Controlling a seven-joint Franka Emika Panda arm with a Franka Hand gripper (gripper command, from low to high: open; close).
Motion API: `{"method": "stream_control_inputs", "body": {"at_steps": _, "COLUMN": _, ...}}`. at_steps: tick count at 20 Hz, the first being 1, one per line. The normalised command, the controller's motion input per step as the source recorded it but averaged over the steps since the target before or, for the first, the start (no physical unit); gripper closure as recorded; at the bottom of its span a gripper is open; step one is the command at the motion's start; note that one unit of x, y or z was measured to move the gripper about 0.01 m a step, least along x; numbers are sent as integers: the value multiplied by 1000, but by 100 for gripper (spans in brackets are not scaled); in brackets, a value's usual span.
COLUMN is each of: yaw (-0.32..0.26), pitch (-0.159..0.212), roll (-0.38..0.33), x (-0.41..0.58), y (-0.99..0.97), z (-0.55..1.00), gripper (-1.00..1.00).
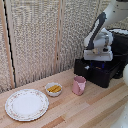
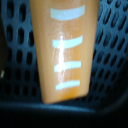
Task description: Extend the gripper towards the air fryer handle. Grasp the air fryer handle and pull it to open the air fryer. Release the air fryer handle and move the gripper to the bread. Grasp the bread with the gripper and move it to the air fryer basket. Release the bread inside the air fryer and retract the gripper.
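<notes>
The air fryer, a black box at the right edge of the exterior view, has its basket pulled out as a dark drawer toward the middle right of the frame, so the opening step looks finished. The white gripper hangs directly over that drawer, its fingertips low at the rim. The handle cannot be made out in either view.

In the wrist view the bread, an orange-tan slab with pale stripes, fills the centre of the frame, with the basket's perforated black floor behind it. So the bread has reached the basket; whether it rests on the floor or hangs just above it cannot be told. No finger shows in the wrist view. In the exterior view the claw is well open, but that view is too small, so whether it has hold of the bread cannot be told.

Release, if not yet made, and the retreat seem to be what remains.

No brand, label or writing is readable anywhere.

On the wooden table stand a pink cup, a small white bowl of yellow sticks and a patterned plate.
</notes>
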Motion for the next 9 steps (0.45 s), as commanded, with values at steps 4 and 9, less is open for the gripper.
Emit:
{"method": "stream_control_inputs", "body": {"at_steps": 4, "yaw": -126, "pitch": -4, "roll": 100, "x": 83, "y": 163, "z": 819, "gripper": -100}}
{"method": "stream_control_inputs", "body": {"at_steps": 9, "yaw": -109, "pitch": 3, "roll": 35, "x": 160, "y": 223, "z": 945, "gripper": -100}}
